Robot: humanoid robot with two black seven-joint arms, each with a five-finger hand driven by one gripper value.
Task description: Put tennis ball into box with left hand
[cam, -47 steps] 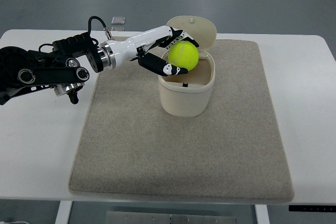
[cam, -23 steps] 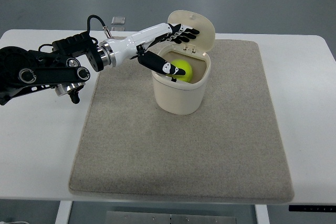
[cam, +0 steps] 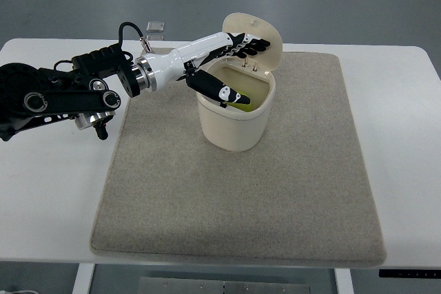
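- A white bench [cam: 41, 191] fills the view, with a grey-blue floor [cam: 310, 1] beyond its far edge.
- A beige mat [cam: 234, 197] lies across the middle of the bench, its corners rounded and its surface a coarse felt.
- A small grey object [cam: 156, 27] lies at the bench's far edge; what it is cannot be told.
- On the far half of the mat stands the box [cam: 234, 125], a cream rounded tub with its hinged lid [cam: 265, 32] tipped up and back.
- The tennis ball [cam: 242, 100] sits down inside the box, only a sliver of bright yellow-green showing past the near rim.
- The left hand [cam: 224, 67] reaches in from the left over the box's opening, white-shelled with black joints.
- Its fingers [cam: 249, 45] are spread and stretched out against the raised lid, holding nothing.
- The thumb [cam: 217, 89] points down across the opening, just above the ball.
- The black forearm rests over the bare bench at left.
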